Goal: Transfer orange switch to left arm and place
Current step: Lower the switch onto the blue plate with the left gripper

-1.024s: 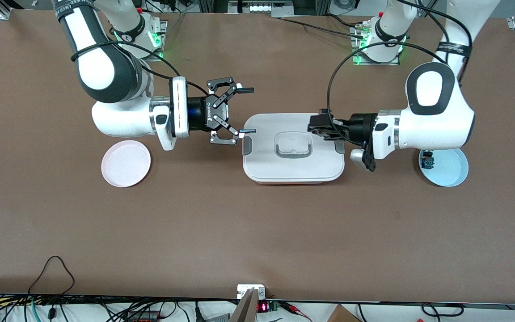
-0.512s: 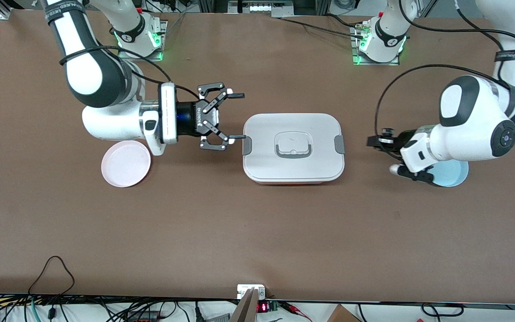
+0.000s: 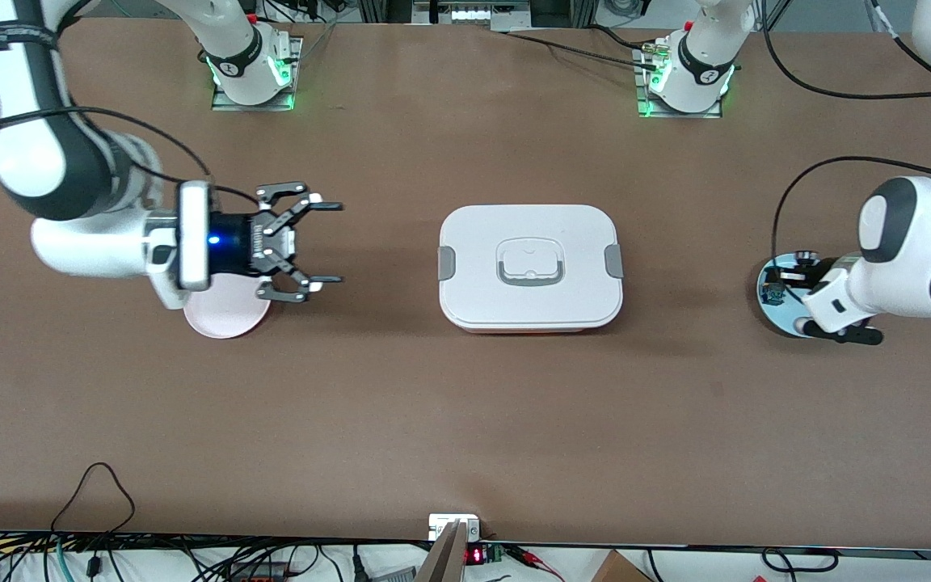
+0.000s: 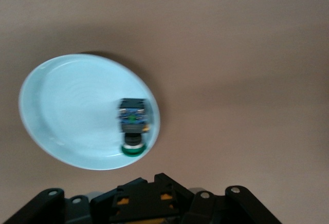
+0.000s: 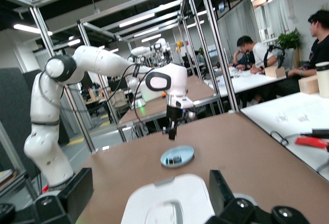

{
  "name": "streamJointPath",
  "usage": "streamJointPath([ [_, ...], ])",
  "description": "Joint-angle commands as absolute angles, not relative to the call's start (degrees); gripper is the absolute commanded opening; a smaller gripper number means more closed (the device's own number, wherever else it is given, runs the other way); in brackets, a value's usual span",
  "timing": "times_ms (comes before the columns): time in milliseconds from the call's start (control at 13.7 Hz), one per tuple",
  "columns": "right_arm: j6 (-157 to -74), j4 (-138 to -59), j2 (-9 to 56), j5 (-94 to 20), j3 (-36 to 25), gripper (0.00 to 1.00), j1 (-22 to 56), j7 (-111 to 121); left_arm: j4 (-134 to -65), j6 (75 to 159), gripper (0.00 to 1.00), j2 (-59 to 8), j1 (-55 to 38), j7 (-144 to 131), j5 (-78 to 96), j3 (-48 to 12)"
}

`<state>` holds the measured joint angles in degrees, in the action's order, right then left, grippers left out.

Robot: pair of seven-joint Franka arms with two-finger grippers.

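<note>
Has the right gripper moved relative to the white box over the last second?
Yes. The right gripper, jaws open, has backed away from the box toward the right arm's end of the table and now sits beside the pink plate.

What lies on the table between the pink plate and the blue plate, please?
The white box sits between the pink plate and blue plate, seen in the front view.

Brown table (image 3: 465, 420); ceiling striplights (image 5: 136, 19); alu framing (image 5: 211, 34)
</note>
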<state>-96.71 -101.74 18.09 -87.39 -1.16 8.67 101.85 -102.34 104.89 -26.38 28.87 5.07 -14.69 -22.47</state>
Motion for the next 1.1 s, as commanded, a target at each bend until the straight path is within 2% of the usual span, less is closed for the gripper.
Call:
streamJointPath([
  [0,-91.3,-103.4,16.5,-82.0,-0.4,1.0,2.1,101.2,-103.1,107.6,0.13,-28.7,33.7,6.2,-17.4,-23.6],
  [146,-88.5,-103.4,16.6,-77.8,-0.4,1.0,-1.3,101.1,-106.1,112.5,0.13,-28.9,36.1,6.6,-17.6,-23.6],
  [439,-86.9,-103.4,16.7,-73.5,-0.4,1.0,-4.8,101.2,-106.4,121.4,0.15,-33.4,38.0,9.9,-22.7,-23.0],
  [805,-88.0,-101.8,15.7,-63.7,-0.4,1.0,-6.5,91.8,-106.2,122.4,0.15,-34.7,38.7,15.6,-23.0,-23.0],
  [1024,-88.1,-101.8,14.6,-58.8,-0.4,1.0,-6.5,69.0,-106.0,122.4,0.15,-34.6,38.8,28.9,-24.0,-23.1],
])
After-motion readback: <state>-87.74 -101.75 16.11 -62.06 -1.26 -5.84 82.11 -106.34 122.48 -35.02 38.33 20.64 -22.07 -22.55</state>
